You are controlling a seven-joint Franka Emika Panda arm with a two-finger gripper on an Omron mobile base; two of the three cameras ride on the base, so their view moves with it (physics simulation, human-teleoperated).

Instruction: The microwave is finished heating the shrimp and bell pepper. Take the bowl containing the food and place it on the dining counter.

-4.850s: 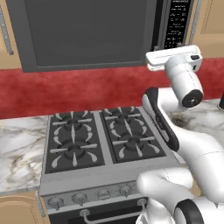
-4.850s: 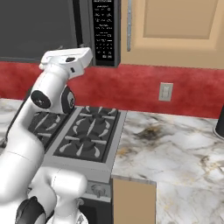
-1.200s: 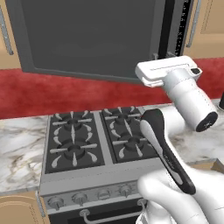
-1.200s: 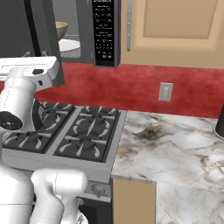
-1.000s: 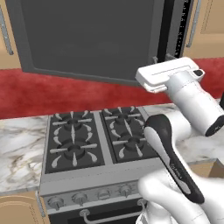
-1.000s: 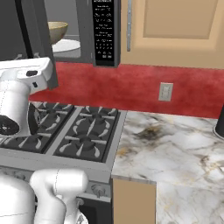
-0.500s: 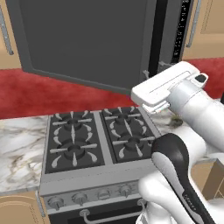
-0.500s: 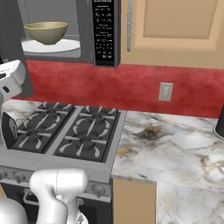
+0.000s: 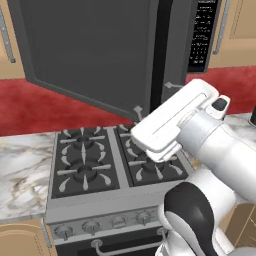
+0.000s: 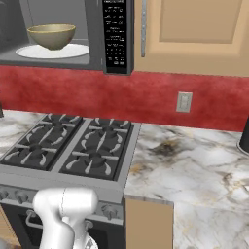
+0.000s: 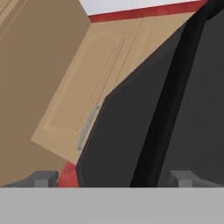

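The microwave (image 10: 68, 29) stands with its dark door (image 9: 90, 50) swung wide to the left. Inside, the beige-tan bowl (image 10: 51, 36) sits upright on the white turntable (image 10: 73, 50). The shrimp and bell pepper are hidden below the bowl's rim. My gripper (image 9: 152, 98) hovers open at the door's free edge, beside the black handle (image 9: 161, 55). In the hand view the handle (image 11: 166, 109) runs diagonally ahead of my gripper (image 11: 113, 177), whose fingertips (image 11: 43, 177) stand far apart and touch nothing. The dining counter is out of view.
A gas stove (image 10: 73, 146) lies under the microwave, between marble counter stretches (image 10: 194, 165). The red backsplash carries an outlet (image 10: 183, 102). Tan cabinets (image 10: 194, 29) hang to the right of the black keypad (image 10: 116, 34). A dark object (image 10: 244, 133) stands at the far right.
The microwave door has swung from shut to wide open as my hand moved down and toward the base. The bowl and turntable have come into sight in the right base view.
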